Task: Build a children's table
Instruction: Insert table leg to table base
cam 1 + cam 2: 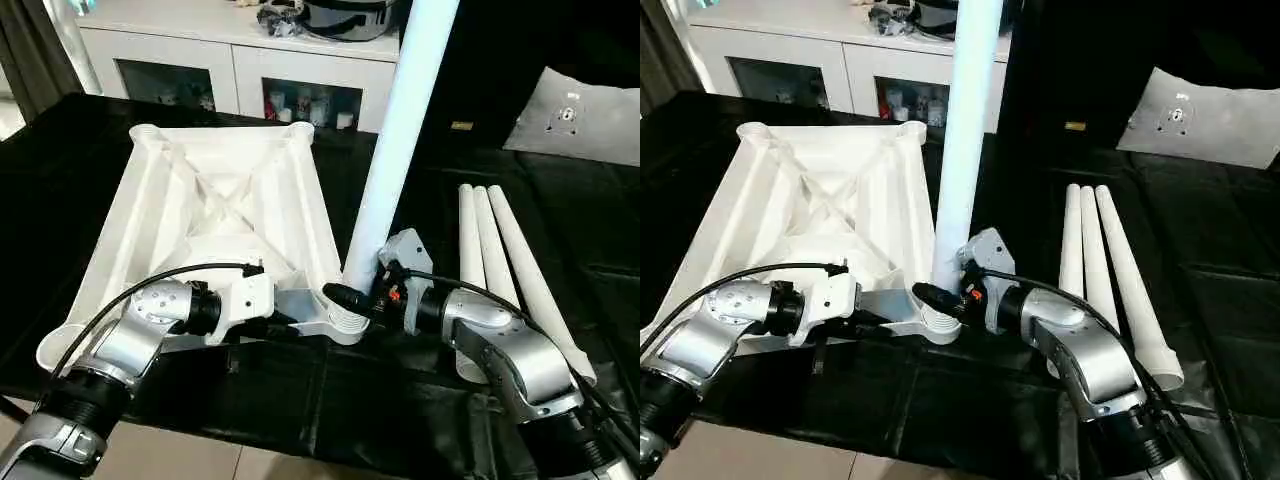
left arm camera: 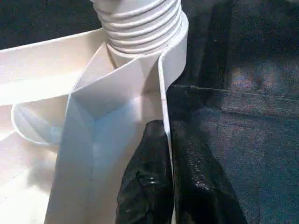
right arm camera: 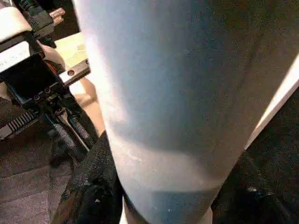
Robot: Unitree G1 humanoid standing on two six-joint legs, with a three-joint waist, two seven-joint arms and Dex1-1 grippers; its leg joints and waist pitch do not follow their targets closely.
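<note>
We pinched the top's (image 1: pixel 215 200) rim with our left gripper (image 1: pixel 300 322) to steady it, while our right gripper (image 1: pixel 352 298), jaws closed around the leg (image 1: pixel 400 130), held it upright in the five-o'clock socket (image 1: pixel 345 322).

The table top (image 1: pixel 215 215) lies underside up on the black-covered table (image 1: pixel 560 220), left of centre. 1 leg (image 1: pixel 400 130) stands upright in the socket (image 1: pixel 345 322) at the top's near right corner. The left gripper (image 1: pixel 300 318) reaches in from the left along the near edge, pinching the top's rim just beside that socket. The right gripper (image 1: pixel 362 300) comes from the right and clasps the upright leg just above the socket. 3 more legs (image 1: pixel 495 260) lie side by side, touching, right of the top. A panel (image 1: pixel 580 115) lies at the far right. Cabinets (image 1: pixel 240 75) stand behind the table.
</note>
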